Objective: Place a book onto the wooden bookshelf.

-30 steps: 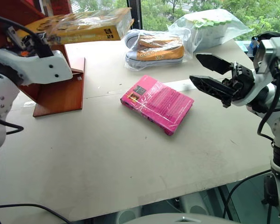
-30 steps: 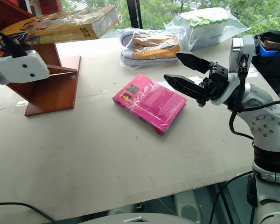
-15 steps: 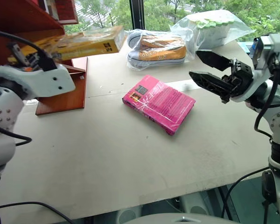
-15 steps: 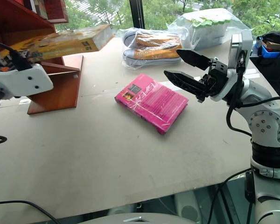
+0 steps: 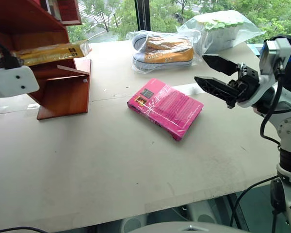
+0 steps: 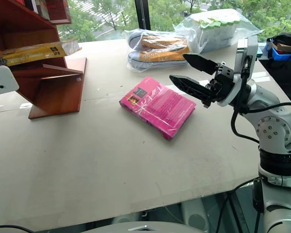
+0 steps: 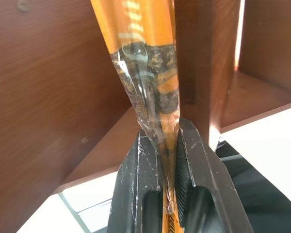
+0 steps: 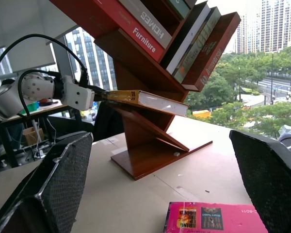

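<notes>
The book [image 5: 48, 51] is yellow-orange in shiny wrap and lies nearly level inside the wooden bookshelf [image 5: 63, 92], just above a slanted lower board. My left gripper [image 7: 162, 131] is shut on the book's near edge, at the shelf's left side. In the right wrist view the book [image 8: 145, 99] sticks out level from that gripper across the bookshelf [image 8: 150, 155]. I cannot tell whether the book rests on the board. My right gripper [image 5: 200, 68] hangs open over the table's right side, beyond the pink book, holding nothing.
A pink wrapped book [image 5: 165, 108] lies flat mid-table. An orange shoe in a plastic bag [image 5: 162, 51] and a bagged green-and-white pack [image 5: 223, 29] sit at the back. Several books [image 8: 184, 34] fill the shelf's upper slots. The table's front edge [image 5: 150, 206] is near.
My left arm has swung left, carrying the book from above the shelf's edge into the shelf, where it now lies level. The right gripper has stayed put and open.
</notes>
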